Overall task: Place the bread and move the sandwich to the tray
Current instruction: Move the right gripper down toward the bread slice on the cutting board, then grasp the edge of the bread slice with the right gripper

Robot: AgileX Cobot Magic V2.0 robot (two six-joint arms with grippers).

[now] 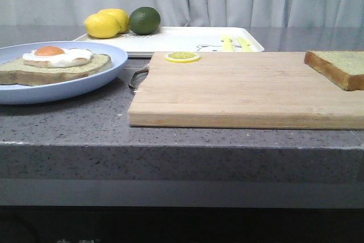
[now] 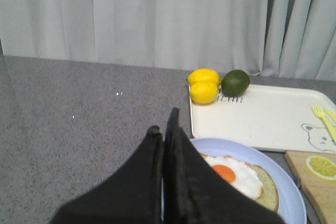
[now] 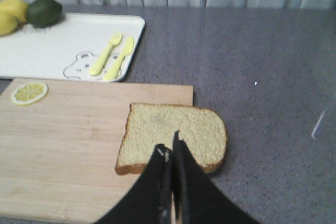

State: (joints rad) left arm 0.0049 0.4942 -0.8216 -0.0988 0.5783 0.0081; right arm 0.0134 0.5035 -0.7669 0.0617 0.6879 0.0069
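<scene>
The bread (image 1: 338, 68) lies flat at the cutting board's (image 1: 244, 89) far right end, at about 3 o'clock from the board's centre in the front view. In the right wrist view, one edge of the slice (image 3: 173, 136) hangs over the board's side edge onto the grey counter (image 3: 262, 51). The right gripper (image 3: 170, 153) hovers above the slice's near crust with its dark fingers pressed together, holding nothing.

A lemon slice (image 1: 182, 57) sits at the board's far left corner, roughly 11 o'clock from its centre; the rest of the board's wood is bare between it and the bread.

The pale blue plate (image 1: 85, 81) lies at 9 o'clock from the board, its rim just beside the board's metal handle (image 1: 136, 78). It carries a bread slice topped with a fried egg (image 1: 57, 56) (there is no second slice on top). The left gripper (image 2: 164, 132) hangs over the plate's rim, its fingers closed and empty.

The tray (image 1: 187, 39) lies behind the board at 12 o'clock, its near rim close against the board's far edge. Two lemons (image 1: 106, 23) and a lime (image 1: 144, 20) crowd its far left corner, and the tray's middle shows plain white. A yellow fork and knife (image 3: 113, 56) lie near the bear print at its right end.
</scene>
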